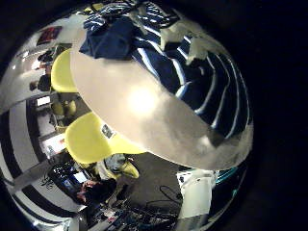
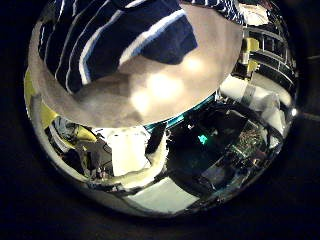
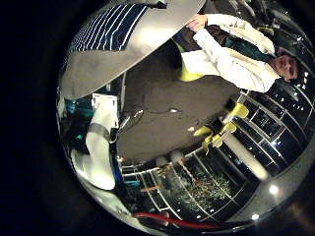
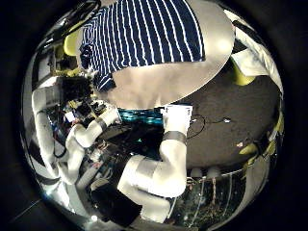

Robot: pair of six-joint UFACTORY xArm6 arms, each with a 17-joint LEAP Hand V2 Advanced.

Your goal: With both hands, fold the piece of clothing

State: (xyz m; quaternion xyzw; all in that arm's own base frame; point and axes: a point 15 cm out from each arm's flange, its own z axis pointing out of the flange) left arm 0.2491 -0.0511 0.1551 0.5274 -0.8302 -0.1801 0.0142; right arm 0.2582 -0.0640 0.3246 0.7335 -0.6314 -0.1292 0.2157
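**Hands off, shirt not squared**

I see the striped shirt [image 4: 144, 34] lying on the table [image 4: 164, 82], bunched near one edge in the left views [image 1: 144, 43]. Both palms are well clear. Can't tell finger state on either hand. Risk: grabbing through the bunched layers and folding it crooked, or dragging it off the edge.

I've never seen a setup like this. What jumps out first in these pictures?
The navy shirt with white stripes, lying on a round pale table, draws the eye first. In the left palm views it looks rumpled near the table's edge. A white robot arm also stands out below the table in the right thumb side view.
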